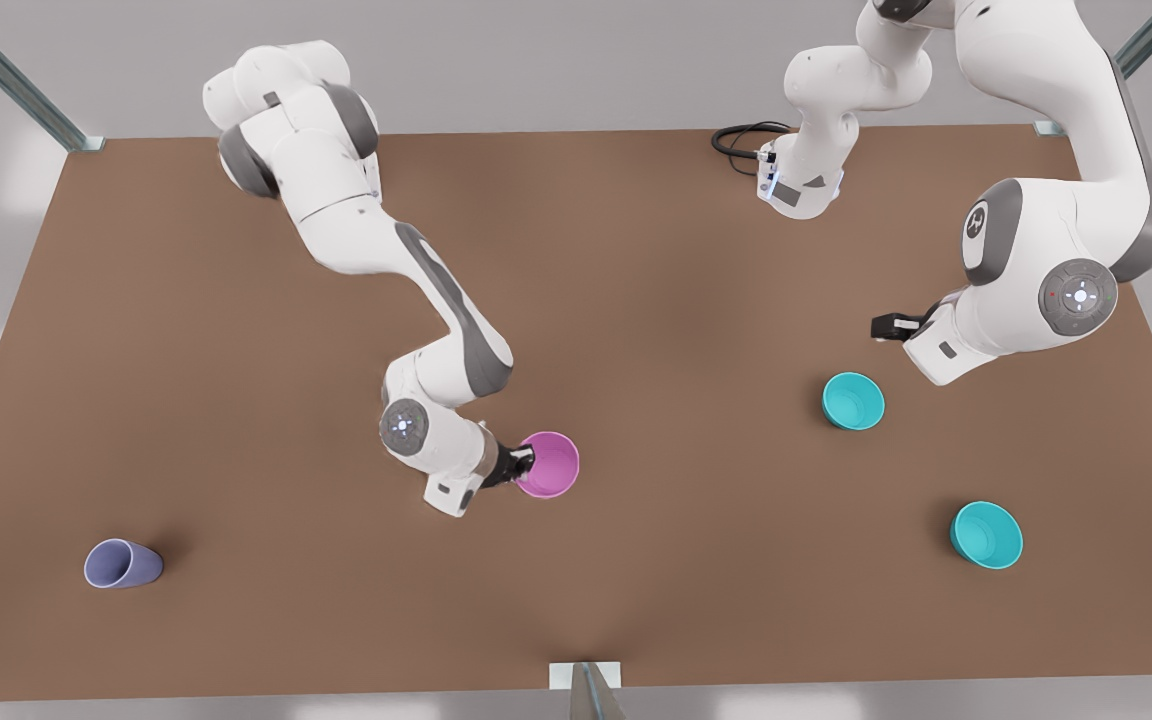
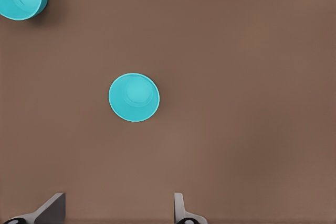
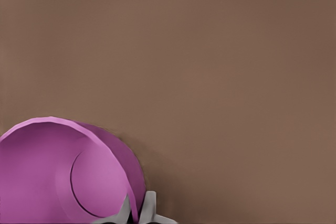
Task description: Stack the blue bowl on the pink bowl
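Two grippers work the bench [image 1: 236, 300]: the right gripper [image 3: 137, 211] pinches the pink bowl's [image 1: 548, 464] rim near the bench's middle, while the left gripper [image 2: 119, 209], fingers spread, hovers over the blue bowl [image 1: 853, 401]. Another teal bowl [image 1: 987, 535] sits nearer the front edge; a cup [image 1: 122, 564] lies near the front corner.
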